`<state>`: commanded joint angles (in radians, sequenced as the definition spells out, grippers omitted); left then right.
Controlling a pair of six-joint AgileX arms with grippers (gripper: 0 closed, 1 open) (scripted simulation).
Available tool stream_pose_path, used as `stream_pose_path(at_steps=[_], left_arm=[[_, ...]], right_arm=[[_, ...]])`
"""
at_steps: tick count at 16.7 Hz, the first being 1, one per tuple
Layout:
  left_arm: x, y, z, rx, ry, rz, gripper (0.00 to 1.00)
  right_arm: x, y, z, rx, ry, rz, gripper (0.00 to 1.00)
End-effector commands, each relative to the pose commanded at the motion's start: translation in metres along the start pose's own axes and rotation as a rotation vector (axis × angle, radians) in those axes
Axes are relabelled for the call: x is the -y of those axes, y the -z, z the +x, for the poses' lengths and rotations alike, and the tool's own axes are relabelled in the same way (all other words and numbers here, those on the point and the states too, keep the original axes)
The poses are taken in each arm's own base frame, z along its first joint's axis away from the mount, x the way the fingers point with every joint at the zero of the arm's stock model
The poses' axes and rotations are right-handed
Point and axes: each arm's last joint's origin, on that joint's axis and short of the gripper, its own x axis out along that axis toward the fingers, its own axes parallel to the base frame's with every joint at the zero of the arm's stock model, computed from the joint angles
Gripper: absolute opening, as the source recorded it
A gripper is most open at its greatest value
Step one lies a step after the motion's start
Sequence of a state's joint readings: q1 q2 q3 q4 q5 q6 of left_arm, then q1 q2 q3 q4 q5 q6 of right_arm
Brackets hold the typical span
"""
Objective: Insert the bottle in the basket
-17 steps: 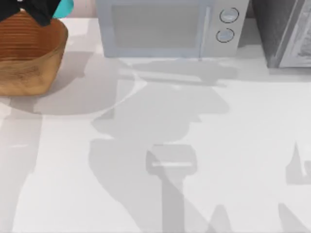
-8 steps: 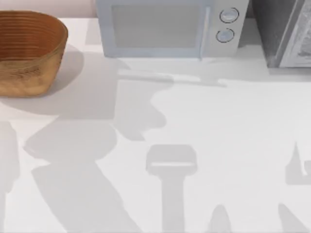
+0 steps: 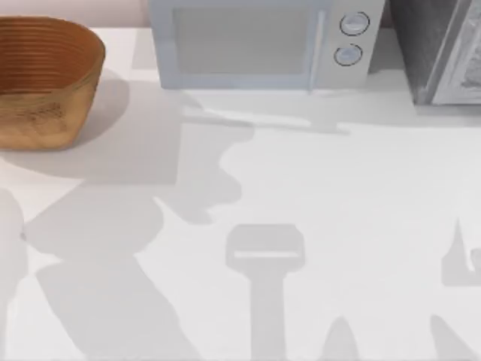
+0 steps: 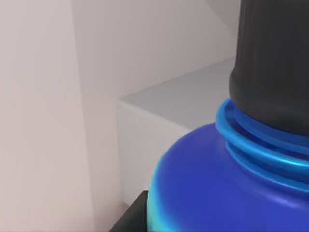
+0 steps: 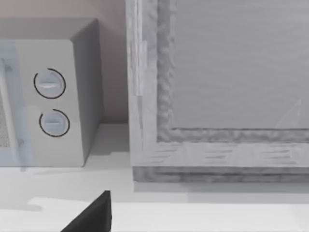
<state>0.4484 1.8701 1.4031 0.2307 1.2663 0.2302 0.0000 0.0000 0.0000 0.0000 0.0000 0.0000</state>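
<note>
Bottle (image 4: 203,183) (close up), blue shoulder, ringed neck, ribbed black cap

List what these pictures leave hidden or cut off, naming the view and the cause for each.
- Basket: top view, the picture's left edge cuts it off.
- Bottle: left wrist view, body below the shoulder and cap top run past the edges.
- Basket contents: top view, its near wall hides the floor.
- Microwave: right wrist view, door cut off.
</note>
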Motion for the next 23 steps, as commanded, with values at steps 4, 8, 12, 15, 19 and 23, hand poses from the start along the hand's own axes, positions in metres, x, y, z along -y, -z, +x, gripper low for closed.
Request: stream_pose_path(at_steps=[4,8,12,15,19,23], left_arm=[[-0.002,0.014,0.026,0.0,0.0,0.004,0.0],[0.0,0.029,0.052,0.002,-0.002,0.004,0.0],[0.0,0.029,0.053,0.002,-0.002,0.004,0.0],[0.0,0.029,0.053,0.002,-0.002,0.004,0.23],[0.0,0.029,0.053,0.002,-0.002,0.004,0.53],[0.0,0.029,0.053,0.002,-0.002,0.004,0.83]], right_arm=[[0.0,0.0,0.0,0.0,0.0,0.0,1.0],[0.0,0.0,0.0,0.0,0.0,0.0,1.0],[0.0,0.0,0.0,0.0,0.0,0.0,1.0],[0.0,0.0,0.0,0.0,0.0,0.0,1.0],[0.0,0.0,0.0,0.0,0.0,0.0,1.0],[0.0,0.0,0.0,0.0,0.0,0.0,1.0]])
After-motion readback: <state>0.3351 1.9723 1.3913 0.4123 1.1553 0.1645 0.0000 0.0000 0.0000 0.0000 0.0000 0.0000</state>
